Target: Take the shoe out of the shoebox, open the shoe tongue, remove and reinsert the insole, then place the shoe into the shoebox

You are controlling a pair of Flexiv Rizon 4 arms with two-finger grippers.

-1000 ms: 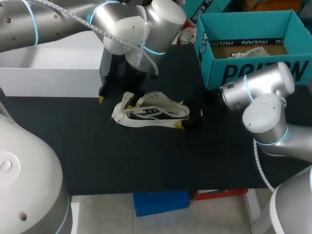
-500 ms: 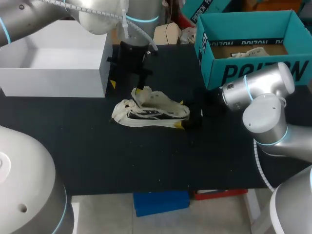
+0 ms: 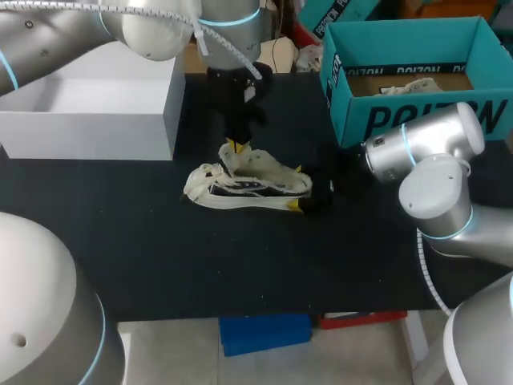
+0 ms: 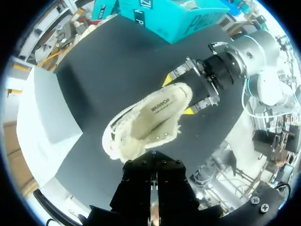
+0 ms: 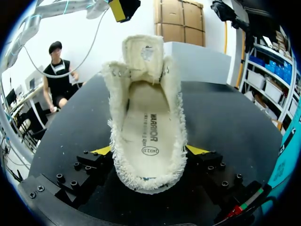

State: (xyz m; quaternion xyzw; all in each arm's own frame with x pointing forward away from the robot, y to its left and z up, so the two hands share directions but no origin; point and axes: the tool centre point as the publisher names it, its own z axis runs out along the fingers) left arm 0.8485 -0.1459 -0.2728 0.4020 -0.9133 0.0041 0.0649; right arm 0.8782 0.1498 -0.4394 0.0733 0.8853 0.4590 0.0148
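shoe (image 3: pixel 250 183) on table (image 3: pixel 160 257), shoebox (image 3: pixel 357 120) behind, rightward.

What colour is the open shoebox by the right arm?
Teal, the open cardboard shoebox, best in the head view.

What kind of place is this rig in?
Probably a robotics lab bench, not a shop: on a black table the right gripper clamps a shoe at the heel, the left gripper hangs above its tongue, and a teal shoebox stands at the back.

Fuzzy cloth shoe (image 3: pixel 268 171), matt table (image 3: pixel 240 257)
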